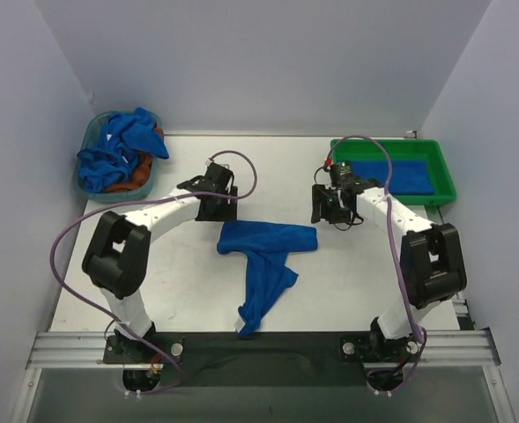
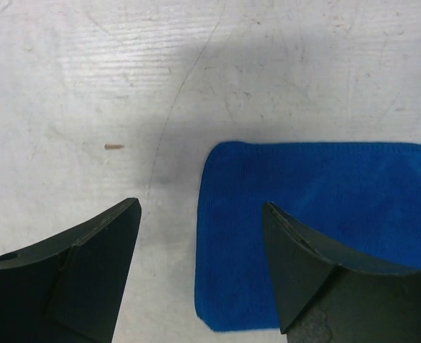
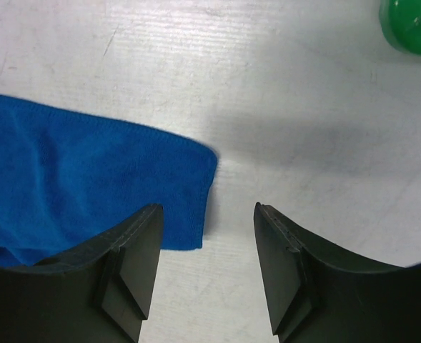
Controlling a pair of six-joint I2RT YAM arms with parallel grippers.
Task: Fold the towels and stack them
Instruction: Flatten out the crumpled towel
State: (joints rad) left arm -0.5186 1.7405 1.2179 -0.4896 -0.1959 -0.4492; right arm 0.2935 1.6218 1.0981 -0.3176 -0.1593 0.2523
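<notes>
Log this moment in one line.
towel: on table, partly folded | left pincer: open, empty, at its left end | right pincer: open, empty, at its right end | green tray: second towel flat inside

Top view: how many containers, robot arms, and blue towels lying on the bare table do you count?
Containers: 2, teal bin, green tray
Robot arms: 2, left arm, right arm
Blue towels on bare table: 1, rumpled towel
Total: 5
</notes>
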